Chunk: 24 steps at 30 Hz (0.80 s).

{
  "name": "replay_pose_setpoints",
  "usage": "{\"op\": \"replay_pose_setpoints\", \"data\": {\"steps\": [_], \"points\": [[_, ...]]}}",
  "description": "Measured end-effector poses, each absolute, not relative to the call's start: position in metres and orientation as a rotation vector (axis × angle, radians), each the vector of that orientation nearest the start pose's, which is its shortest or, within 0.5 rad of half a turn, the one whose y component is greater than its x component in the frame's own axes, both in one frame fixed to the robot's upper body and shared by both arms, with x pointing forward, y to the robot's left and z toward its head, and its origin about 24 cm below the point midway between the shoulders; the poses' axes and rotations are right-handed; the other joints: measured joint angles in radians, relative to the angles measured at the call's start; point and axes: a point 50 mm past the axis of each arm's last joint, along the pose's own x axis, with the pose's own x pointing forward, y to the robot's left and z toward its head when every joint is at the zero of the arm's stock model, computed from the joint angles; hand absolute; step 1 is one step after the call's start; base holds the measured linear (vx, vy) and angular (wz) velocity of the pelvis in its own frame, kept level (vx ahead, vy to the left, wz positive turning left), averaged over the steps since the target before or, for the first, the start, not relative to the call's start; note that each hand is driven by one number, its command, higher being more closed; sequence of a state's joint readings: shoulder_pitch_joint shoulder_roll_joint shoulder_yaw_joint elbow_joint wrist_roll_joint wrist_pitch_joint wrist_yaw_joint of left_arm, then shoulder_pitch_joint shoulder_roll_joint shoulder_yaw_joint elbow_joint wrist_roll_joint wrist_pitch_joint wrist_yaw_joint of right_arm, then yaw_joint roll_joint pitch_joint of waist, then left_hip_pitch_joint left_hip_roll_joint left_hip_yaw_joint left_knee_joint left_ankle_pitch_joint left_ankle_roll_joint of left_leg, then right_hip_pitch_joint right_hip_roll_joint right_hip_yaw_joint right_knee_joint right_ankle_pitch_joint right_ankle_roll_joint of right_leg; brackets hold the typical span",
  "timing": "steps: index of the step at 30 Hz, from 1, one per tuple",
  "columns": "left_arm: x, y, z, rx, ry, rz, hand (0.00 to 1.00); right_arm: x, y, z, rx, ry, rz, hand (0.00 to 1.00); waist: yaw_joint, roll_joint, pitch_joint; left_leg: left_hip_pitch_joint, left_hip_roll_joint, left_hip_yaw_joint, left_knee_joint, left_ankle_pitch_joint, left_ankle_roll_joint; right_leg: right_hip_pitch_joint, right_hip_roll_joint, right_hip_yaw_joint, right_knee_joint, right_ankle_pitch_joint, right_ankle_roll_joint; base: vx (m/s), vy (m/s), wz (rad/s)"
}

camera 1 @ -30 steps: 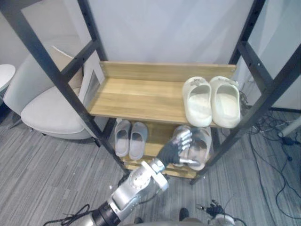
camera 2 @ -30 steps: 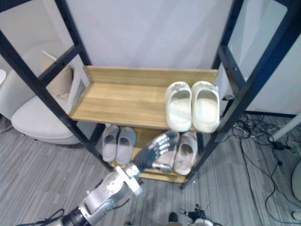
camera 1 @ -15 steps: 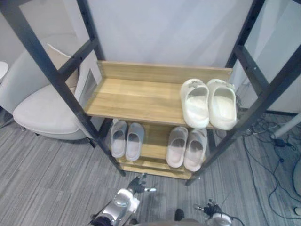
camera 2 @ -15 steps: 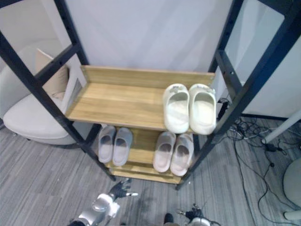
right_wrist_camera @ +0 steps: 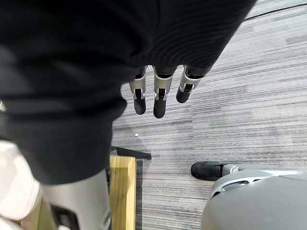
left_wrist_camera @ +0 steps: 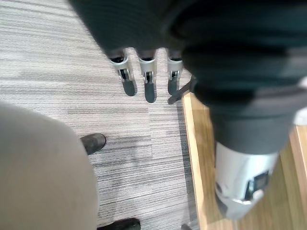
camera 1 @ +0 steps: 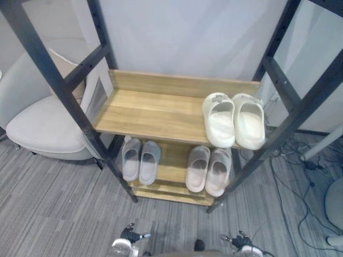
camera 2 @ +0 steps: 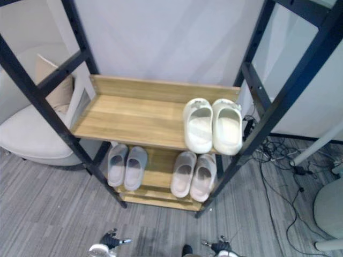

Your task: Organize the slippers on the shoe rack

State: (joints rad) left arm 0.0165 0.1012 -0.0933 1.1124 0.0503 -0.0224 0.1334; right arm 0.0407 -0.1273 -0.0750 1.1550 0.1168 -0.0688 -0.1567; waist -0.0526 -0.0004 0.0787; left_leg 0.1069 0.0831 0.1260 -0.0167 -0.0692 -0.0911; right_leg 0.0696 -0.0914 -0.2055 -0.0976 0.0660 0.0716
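Left hand [left_wrist_camera: 149, 82] and right hand [right_wrist_camera: 159, 98] hang low over the floor [left_wrist_camera: 72, 72], fingers straight and holding nothing.
On the rack [camera 1: 64, 91], the white pair [camera 1: 234, 119] sits side by side at the right end of the upper shelf [camera 1: 155, 110]. On the lower shelf [camera 1: 172, 166] a grey pair [camera 1: 140, 159] lies to the left and a beige pair [camera 1: 208, 169] to the right, apart from each other. The task looks nearly done. The white pair seems to jut slightly past the shelf's front edge, so a hand raised toward the lower shelf could clip it from beneath and tip it off. The beige pair lies close to the front lip and the right post [camera 1: 268, 147]. A nudge there might slide one slipper off, or the arm could catch the post.
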Motion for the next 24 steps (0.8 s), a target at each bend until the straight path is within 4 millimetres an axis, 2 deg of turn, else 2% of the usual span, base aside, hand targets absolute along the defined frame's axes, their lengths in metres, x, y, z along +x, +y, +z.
{"op": "replay_pose_setpoints", "data": {"steps": [6,11,14,16,17,19,22,24], "points": [[0.106,0.186,-0.162,0.224,1.107,0.098,0.00,0.092,-0.217,-0.161,-0.058,1.111,-0.357,0.00,0.001,0.005,0.004,-0.006,-0.002,-0.018,0.002,0.001,0.000,0.001,-0.003,-0.020,0.000,-0.004,0.001,-0.01,-0.002,0.08],[0.106,0.187,-0.162,0.202,1.106,0.126,0.00,0.093,-0.218,-0.161,-0.062,1.109,-0.356,0.00,0.002,0.011,0.011,-0.074,-0.015,-0.118,0.002,0.033,0.001,-0.002,-0.013,-0.115,0.008,-0.013,0.001,0.01,-0.018,0.60],[0.109,0.189,-0.160,0.188,1.094,0.146,0.00,0.094,-0.226,-0.159,-0.113,1.105,-0.344,0.00,0.014,0.021,0.018,-0.100,-0.010,-0.112,0.018,0.044,-0.004,-0.009,-0.013,-0.145,0.020,-0.022,-0.005,-0.03,-0.017,0.27],[0.110,0.191,-0.160,0.192,1.092,0.147,0.00,0.095,-0.227,-0.158,-0.105,1.096,-0.344,0.00,0.009,0.020,0.020,-0.156,-0.010,-0.079,0.073,0.046,0.000,-0.049,-0.030,-0.174,0.097,-0.080,-0.007,-0.06,0.001,0.52],[0.111,0.191,-0.160,0.192,1.089,0.146,0.00,0.089,-0.228,-0.159,-0.089,1.108,-0.363,0.00,0.009,0.018,0.021,-0.158,-0.005,-0.046,0.066,0.052,0.010,-0.059,-0.037,-0.190,0.132,-0.111,-0.007,-0.06,0.005,0.66],[0.113,0.191,-0.159,0.191,1.079,0.146,0.00,0.076,-0.227,-0.162,-0.063,1.132,-0.384,0.00,0.010,0.012,0.018,-0.157,-0.005,-0.053,0.032,0.072,0.012,-0.080,-0.050,-0.222,0.204,-0.163,-0.005,-0.04,-0.021,0.56],[0.117,0.192,-0.157,0.193,1.065,0.147,0.00,0.081,-0.222,-0.161,-0.035,1.108,-0.384,0.00,0.015,-0.016,0.030,-0.163,-0.026,-0.036,0.033,0.061,0.041,-0.143,-0.107,-0.221,0.363,-0.251,0.011,-0.01,-0.006,0.25],[0.122,0.195,-0.155,0.204,1.051,0.145,0.00,0.086,-0.216,-0.161,-0.022,1.098,-0.369,0.00,0.013,-0.045,0.042,-0.180,-0.056,-0.027,0.091,0.027,0.044,-0.176,-0.159,-0.198,0.474,-0.321,0.036,0.01,0.005,0.21]]}}
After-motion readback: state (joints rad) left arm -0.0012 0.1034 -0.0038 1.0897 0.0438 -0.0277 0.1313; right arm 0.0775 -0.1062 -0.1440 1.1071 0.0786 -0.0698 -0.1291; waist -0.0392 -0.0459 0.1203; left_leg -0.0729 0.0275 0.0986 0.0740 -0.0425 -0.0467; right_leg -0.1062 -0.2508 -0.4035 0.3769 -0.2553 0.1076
